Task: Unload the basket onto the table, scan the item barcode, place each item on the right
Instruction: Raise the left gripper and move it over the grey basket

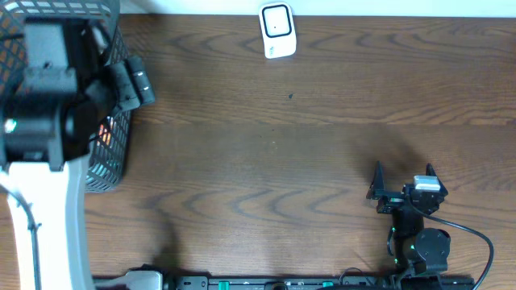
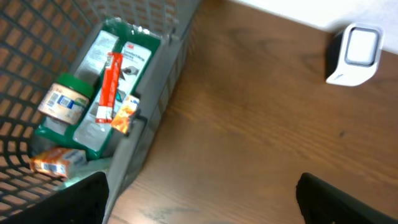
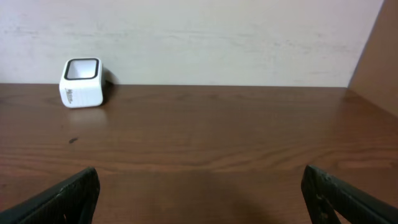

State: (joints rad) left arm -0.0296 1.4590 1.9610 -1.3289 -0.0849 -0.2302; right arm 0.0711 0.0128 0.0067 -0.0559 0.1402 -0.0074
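Near the left claw (image 2: 205,202), a basket (image 2: 166,84) holds items (image 2: 93,118).

Soft, even light from above falls on the brown desk (image 1: 306,121), leaving only faint, diffuse shadows, one a dim smudge just above the right gripper (image 1: 403,179). The left arm (image 1: 44,105), close to the overhead lens, looms large and soft-edged. The left wrist view is blurred throughout: the packets (image 2: 134,59) in the basket (image 2: 158,106) smear, and the white scanner (image 2: 354,56) verges on overexposure. The right wrist view is crisper, with a pale sheen on the desk and dark fingers (image 3: 62,199) out of focus.
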